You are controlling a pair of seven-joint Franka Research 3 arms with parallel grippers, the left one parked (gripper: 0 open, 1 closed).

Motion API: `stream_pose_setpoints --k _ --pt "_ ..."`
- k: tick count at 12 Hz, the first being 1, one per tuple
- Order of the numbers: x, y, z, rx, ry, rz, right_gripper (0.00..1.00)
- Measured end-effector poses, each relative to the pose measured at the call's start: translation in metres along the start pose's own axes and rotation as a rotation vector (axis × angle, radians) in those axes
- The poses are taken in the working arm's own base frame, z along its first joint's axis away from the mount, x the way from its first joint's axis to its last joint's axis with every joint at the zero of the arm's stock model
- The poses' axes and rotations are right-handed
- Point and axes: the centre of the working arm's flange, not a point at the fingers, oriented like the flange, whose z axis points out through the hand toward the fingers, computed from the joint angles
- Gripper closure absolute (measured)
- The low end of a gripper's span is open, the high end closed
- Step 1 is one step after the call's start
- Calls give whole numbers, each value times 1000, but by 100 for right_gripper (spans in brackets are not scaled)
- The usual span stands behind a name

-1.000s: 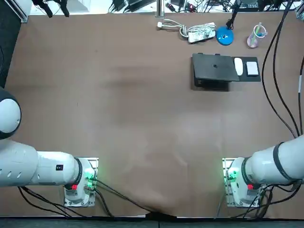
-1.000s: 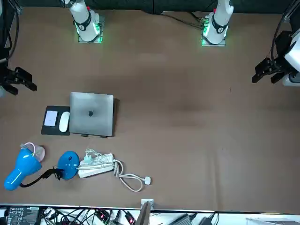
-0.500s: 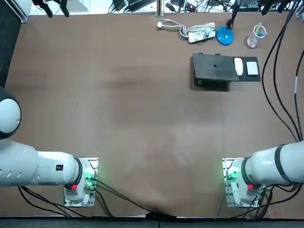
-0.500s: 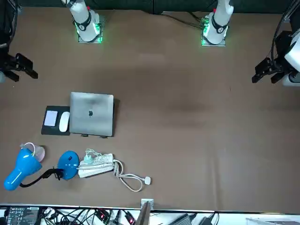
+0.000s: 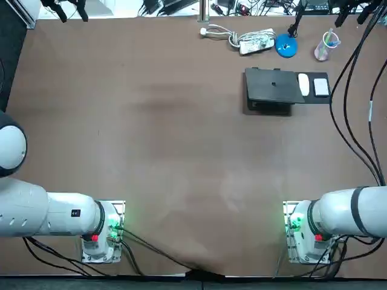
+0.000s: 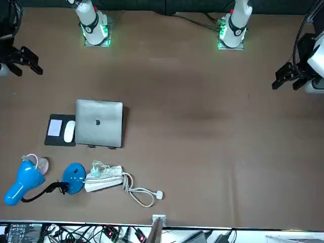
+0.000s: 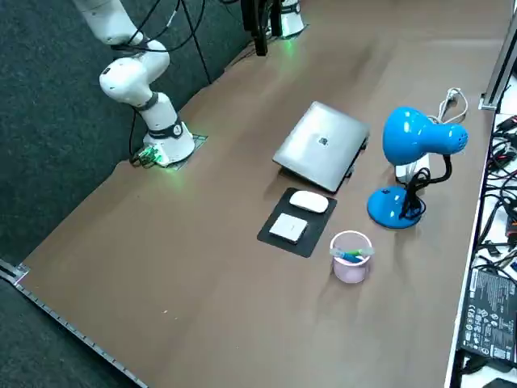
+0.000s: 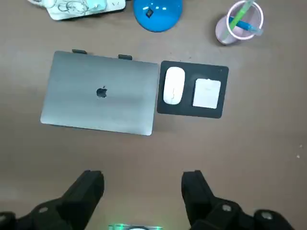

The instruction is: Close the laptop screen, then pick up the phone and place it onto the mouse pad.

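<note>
Only our right gripper (image 8: 143, 177) has moved since a second ago, drawing back toward its base side; phone, laptop and pad lie as they did.

We see the phone (image 8: 206, 93), a pale slab, lying flat on the black mouse pad (image 8: 192, 111), just beside the white mouse (image 8: 173, 85) that shares the pad. The silver laptop (image 8: 100, 98) sits shut, lid down, just beside the pad, so we judge both steps done. That would explain the fingers (image 8: 88, 189): spread wide with nothing between them, held high over the brown tabletop (image 8: 249, 158) and well apart from the phone, since nothing is left to grip. Beyond the laptop stand a blue lamp (image 8: 158, 10), a pink cup (image 8: 238, 21) of pens and a white power strip (image 8: 76, 7).
</note>
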Motion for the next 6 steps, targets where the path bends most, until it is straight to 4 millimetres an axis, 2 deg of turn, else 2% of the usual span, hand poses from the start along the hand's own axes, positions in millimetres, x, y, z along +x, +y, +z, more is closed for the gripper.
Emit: stream_pose_setpoints --k 3,6 --pt "-3 -13 2 -3 3 57 0" --pt "-3 -17 2 -4 4 79 0"
